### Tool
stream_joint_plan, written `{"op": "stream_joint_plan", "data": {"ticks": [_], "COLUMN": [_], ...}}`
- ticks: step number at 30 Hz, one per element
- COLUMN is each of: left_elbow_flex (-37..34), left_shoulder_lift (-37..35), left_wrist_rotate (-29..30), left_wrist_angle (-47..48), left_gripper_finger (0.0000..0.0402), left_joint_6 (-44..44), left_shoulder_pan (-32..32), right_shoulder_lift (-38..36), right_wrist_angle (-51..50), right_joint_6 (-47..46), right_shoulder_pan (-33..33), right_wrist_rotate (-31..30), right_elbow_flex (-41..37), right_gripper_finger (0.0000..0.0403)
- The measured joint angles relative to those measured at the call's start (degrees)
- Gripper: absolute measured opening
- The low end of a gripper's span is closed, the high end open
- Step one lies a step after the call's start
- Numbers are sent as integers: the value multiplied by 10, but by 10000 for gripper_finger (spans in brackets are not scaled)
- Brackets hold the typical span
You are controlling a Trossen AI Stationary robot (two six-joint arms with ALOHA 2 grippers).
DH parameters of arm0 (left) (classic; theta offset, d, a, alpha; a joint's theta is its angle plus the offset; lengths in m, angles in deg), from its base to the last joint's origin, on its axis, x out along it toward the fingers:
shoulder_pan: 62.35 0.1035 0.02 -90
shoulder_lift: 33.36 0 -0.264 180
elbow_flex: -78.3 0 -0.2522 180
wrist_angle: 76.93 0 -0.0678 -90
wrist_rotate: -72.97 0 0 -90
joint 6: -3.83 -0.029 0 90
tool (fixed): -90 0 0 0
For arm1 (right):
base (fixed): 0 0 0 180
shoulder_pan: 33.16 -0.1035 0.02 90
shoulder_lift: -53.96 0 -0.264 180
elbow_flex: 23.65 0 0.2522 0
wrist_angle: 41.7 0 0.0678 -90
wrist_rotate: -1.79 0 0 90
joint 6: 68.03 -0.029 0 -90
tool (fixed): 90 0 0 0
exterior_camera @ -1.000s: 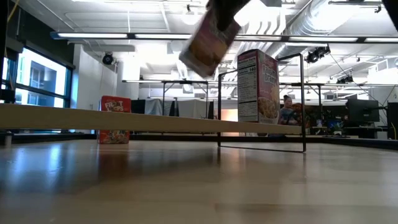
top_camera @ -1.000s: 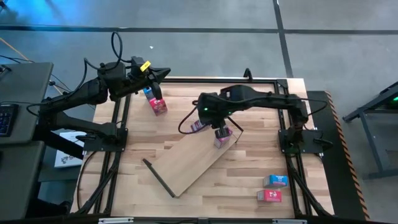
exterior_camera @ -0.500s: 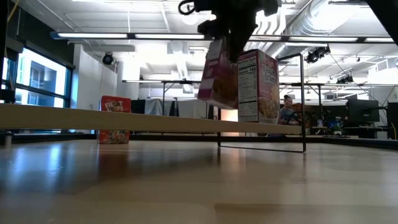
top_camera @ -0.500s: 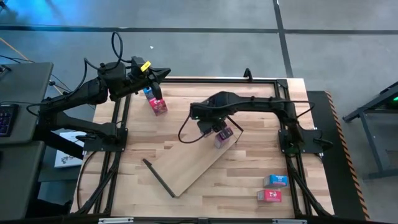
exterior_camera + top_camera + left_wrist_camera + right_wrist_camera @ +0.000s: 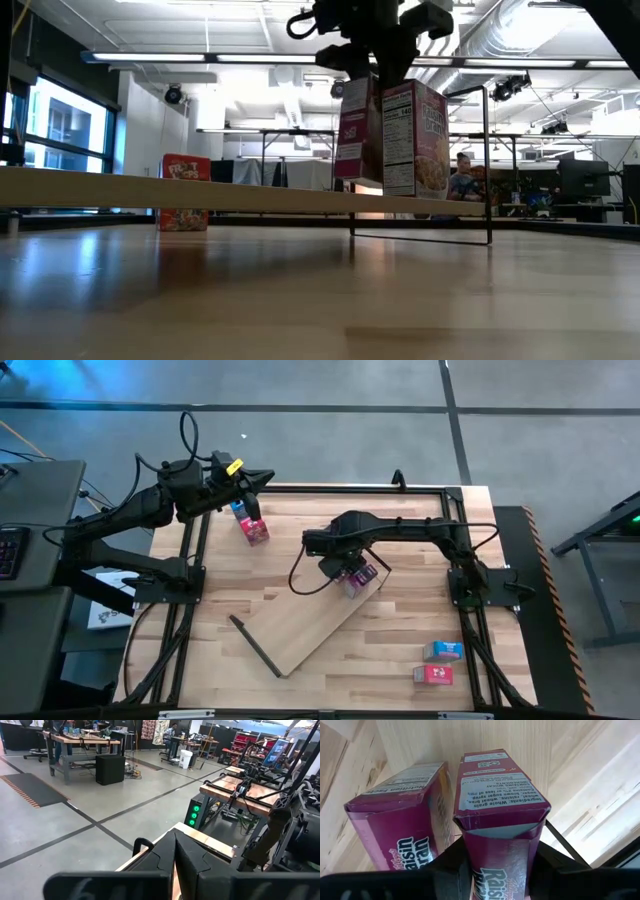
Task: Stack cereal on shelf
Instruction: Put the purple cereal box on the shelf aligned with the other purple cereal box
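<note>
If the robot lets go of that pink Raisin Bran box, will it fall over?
Maybe. The Raisin Bran box in the right gripper is tall and narrow, so a nudge could tip it. It looks like light cardboard. Its neighbor box on the shelf stands fine.

The high view looks straight down on my whole table (image 5: pixel 400 630). The low view sits at tabletop height, facing level across the shelf (image 5: pixel 200 192) into the room. My right wrist camera looks close down on two magenta cereal boxes (image 5: pixel 497 805), shared with the low view at upper centre. My left wrist camera faces outward over the workshop floor (image 5: pixel 60 825).
</note>
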Motion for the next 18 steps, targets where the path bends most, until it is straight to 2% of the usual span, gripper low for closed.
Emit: {"op": "stream_joint_plan", "data": {"ticks": [12,18], "left_elbow_flex": [0,0], "left_shoulder_lift": [0,0], "left_wrist_rotate": [0,0], "left_wrist_angle": [2,2], "left_gripper_finger": [0,0], "left_joint_6": [0,-1], "left_shoulder_pan": [0,0], "right_shoulder_lift": [0,-1], "right_wrist_angle": [-6,14], "right_joint_6": [-31,-55], "right_shoulder_pan": [2,2], "right_wrist_rotate": [1,7], "right_elbow_flex": [-57,-58], "right_gripper_finger": [118,122]}}
